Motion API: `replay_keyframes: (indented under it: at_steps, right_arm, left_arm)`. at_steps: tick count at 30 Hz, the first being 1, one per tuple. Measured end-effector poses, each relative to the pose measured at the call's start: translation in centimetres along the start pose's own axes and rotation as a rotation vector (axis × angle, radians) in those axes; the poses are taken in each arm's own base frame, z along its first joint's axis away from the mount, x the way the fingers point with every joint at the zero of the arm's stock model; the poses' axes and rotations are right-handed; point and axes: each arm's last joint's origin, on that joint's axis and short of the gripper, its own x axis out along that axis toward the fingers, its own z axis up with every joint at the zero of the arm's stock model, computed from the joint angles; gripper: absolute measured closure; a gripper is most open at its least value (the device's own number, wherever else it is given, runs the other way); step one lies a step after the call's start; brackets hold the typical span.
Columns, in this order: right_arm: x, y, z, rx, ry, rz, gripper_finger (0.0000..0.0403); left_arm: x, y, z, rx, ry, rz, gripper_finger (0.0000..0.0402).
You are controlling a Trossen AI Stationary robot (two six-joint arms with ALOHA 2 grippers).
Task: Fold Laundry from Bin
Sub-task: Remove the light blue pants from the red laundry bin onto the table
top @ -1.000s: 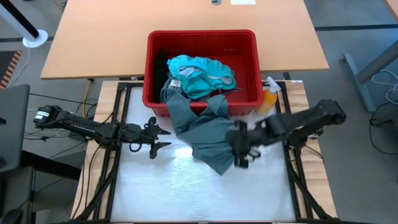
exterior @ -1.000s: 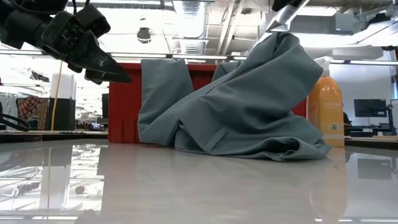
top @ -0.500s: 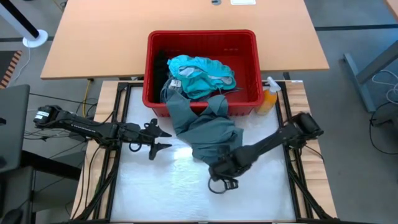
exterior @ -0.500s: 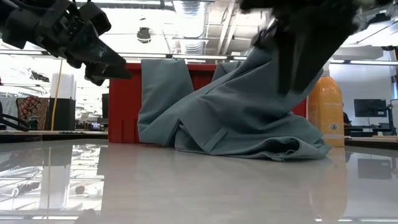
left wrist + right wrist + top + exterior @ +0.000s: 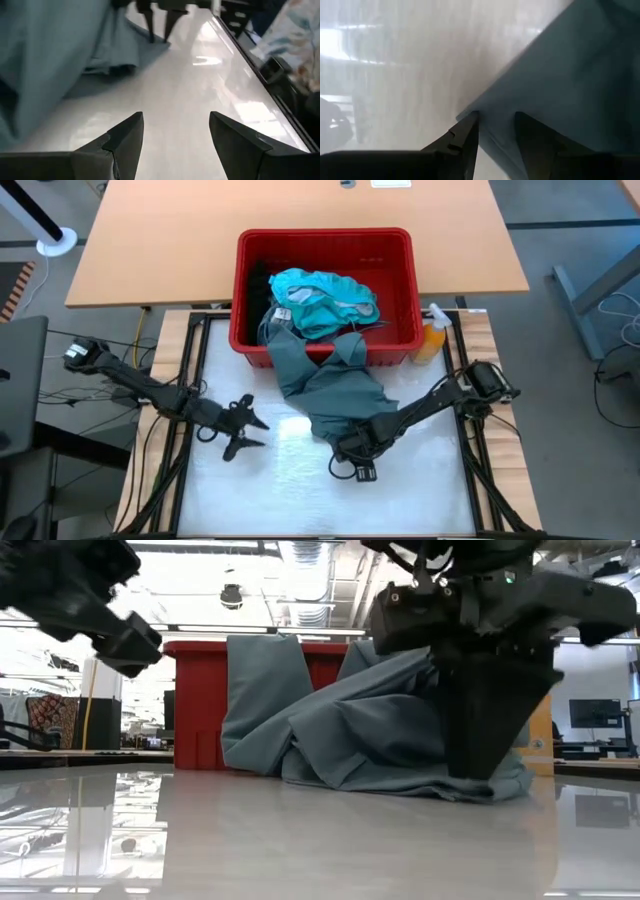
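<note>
Right gripper (image 5: 352, 463) now low at garment (image 5: 335, 395) hem.

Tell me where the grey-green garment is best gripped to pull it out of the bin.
Probably the grey-green garment by its near hem corner lying flat on the table, approached from above; the right claw is already there. Its far end still drapes over the red bin.

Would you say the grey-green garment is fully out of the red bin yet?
Not fully. The grey-green garment lies mostly on the white table, but its upper end is draped over the red bin's front rim.

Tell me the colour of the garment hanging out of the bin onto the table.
Dull grey-green garment, draped over the red bin; clearest in the high view.
</note>
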Motion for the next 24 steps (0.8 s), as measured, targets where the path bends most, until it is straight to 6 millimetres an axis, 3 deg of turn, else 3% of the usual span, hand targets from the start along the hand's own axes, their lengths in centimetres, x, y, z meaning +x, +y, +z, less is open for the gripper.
replay_keyframes:
  at_steps: [6,13,18,21,24]
  right_arm:
    - [2.0,1.1,-0.6,-0.037,0.052,-0.029,0.0262]
    - [1.7,2.3,-1.2,-0.015,0.080,0.019,0.0381]
    - [-0.8,2.6,0.0,0.021,0.005,0.117,0.0380]
    - [-4.8,3.3,1.5,-0.001,-0.147,0.221,0.0387]
    - [-8.5,4.3,1.5,0.022,-0.221,0.293,0.0389]
  left_arm:
    - [0.6,-2.2,-1.3,0.042,0.010,0.043,0.0184]
    - [2.4,-3.2,-2.4,0.074,0.017,0.031,0.0184]
    - [3.9,-3.1,-2.9,0.066,-0.002,0.068,0.0184]
    - [4.6,-3.0,-3.1,0.053,-0.021,0.065,0.0184]
    - [4.9,-2.9,-3.3,0.039,-0.023,0.063,0.0184]
